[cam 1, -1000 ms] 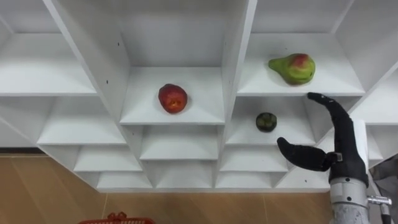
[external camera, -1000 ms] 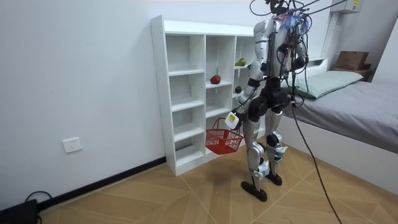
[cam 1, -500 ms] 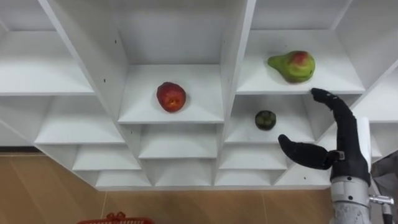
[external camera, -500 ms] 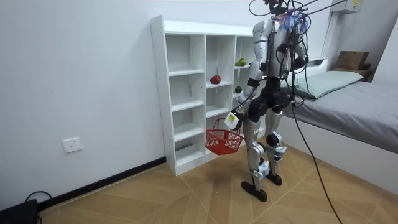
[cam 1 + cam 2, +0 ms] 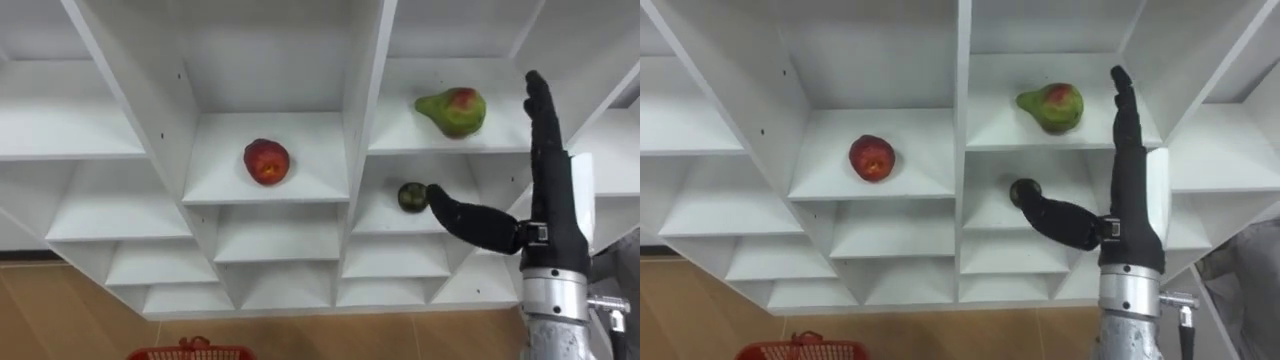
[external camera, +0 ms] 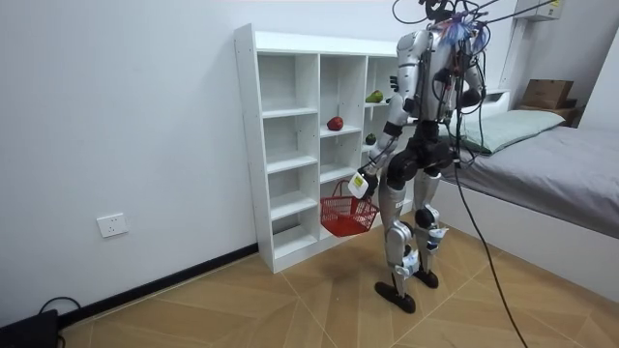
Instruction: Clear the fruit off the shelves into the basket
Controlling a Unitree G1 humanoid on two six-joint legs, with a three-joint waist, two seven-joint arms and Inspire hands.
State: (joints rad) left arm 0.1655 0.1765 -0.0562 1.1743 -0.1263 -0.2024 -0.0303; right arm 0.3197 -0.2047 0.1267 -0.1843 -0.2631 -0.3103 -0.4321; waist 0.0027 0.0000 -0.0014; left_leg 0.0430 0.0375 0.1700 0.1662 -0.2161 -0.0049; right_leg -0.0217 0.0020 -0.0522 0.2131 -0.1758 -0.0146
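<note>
Nearest the robot, the rim of the red basket [image 5: 190,352] shows low on the left. In the room view it hangs by its handle from the left robot hand [image 6: 362,184], which is curled round that handle down at thigh height and well below the fruit shelves. The robot stands upright, close in front of the white closet [image 5: 362,120].

Next comes the right robot hand [image 5: 552,205], raised on the right before the closet's right-hand column. It is open and holds nothing. Its fingers [image 5: 538,110] are straight and point up, and the thumb [image 5: 465,220] is stretched out to the left.

Beyond it lie three fruits. A small dark green fruit [image 5: 411,196] sits on the shelf level with the thumb, just beside its tip; whether they touch cannot be told, since the thumb may be nearer than the shelf. One shelf higher in the same column, the pear [image 5: 452,110] lies on its side just left of the fingertips. Its long axis runs left to right, with the narrow neck to the left and the broad end toward the hand. The red fruit [image 5: 266,161] rests in the middle column, farther left and well apart from the hand.

The free right robot hand is clearly the nearer one to all three. A reach forward and slightly left would likely meet the dark green fruit first, or the pear's broad end if the hand goes in higher.
</note>
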